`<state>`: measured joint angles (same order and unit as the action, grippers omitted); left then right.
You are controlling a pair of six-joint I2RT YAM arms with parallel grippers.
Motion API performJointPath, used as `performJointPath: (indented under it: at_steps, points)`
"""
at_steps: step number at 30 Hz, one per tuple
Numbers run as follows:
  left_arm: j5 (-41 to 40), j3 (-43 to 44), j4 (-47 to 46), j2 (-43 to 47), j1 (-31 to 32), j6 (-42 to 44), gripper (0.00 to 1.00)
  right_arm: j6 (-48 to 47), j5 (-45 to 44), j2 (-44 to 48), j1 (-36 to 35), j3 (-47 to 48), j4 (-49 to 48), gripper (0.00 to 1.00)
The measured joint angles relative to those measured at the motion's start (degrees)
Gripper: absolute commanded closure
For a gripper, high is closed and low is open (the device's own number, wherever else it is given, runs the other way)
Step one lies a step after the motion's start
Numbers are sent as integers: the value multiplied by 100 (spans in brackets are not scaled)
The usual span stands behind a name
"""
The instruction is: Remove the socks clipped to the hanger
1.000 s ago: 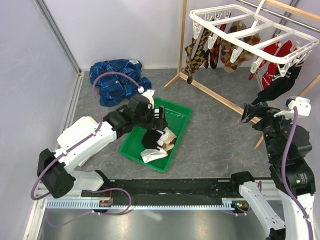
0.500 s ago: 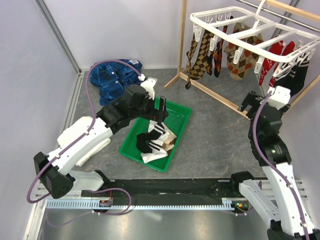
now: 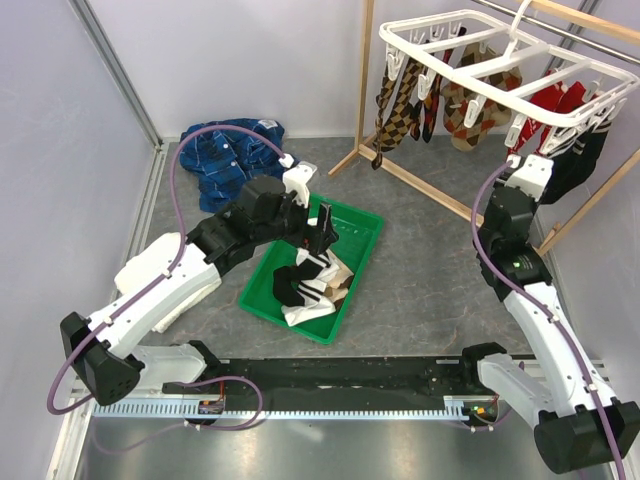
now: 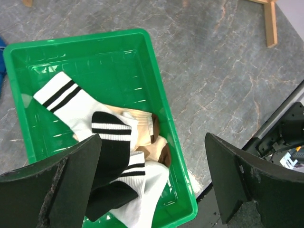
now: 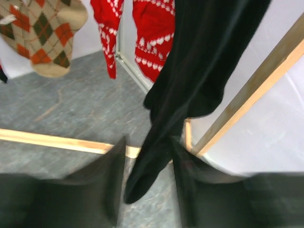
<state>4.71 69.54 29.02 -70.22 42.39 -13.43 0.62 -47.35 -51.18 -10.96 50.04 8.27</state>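
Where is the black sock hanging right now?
The black sock hangs far right in the top view, next to the red socks; the right wrist view shows its toe between the fingers of the right pincer.

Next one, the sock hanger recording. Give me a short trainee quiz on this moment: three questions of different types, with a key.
1. True or false: the left gripper hangs open above the green tray, which holds striped socks.
2. Multiple choice: what colour is the hanging sock between the fingers of the right gripper? A white; B black; C tan.
3. Fill in: the patterned socks clipped beside it are ____ and white.
Key: 1 true; 2 B; 3 red.
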Motion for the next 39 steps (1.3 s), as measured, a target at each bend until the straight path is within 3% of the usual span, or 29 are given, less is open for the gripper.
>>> performJointPath:
  at_steps: [3, 4, 10, 16, 21, 29, 39]
  points:
    - [92, -22, -57, 0, 0, 4, 5, -125, -72, -70, 9, -26, -190, 85]
    - [127, -28, -74, 0, 0, 4, 5, -138, -81, -72, 11, -50, -229, 100]
    - [291, -31, -90, 48, 0, 2, 5, -13, 223, 138, 24, -120, -83, 100]
    - [754, 122, -83, 201, 13, -109, 6, 446, 1550, 1003, 26, -120, 367, 100]
    - [675, 254, -181, 385, 181, -402, 6, 881, 2667, 1569, 26, -9, 780, 100]
    - [334, 273, -850, 409, 1108, -522, 5, 1757, 4201, 1742, 26, 573, 1043, 100]
    - [251, 844, -1788, -595, 1808, 144, 3, 2732, 5316, 1648, 26, 603, 715, 100]
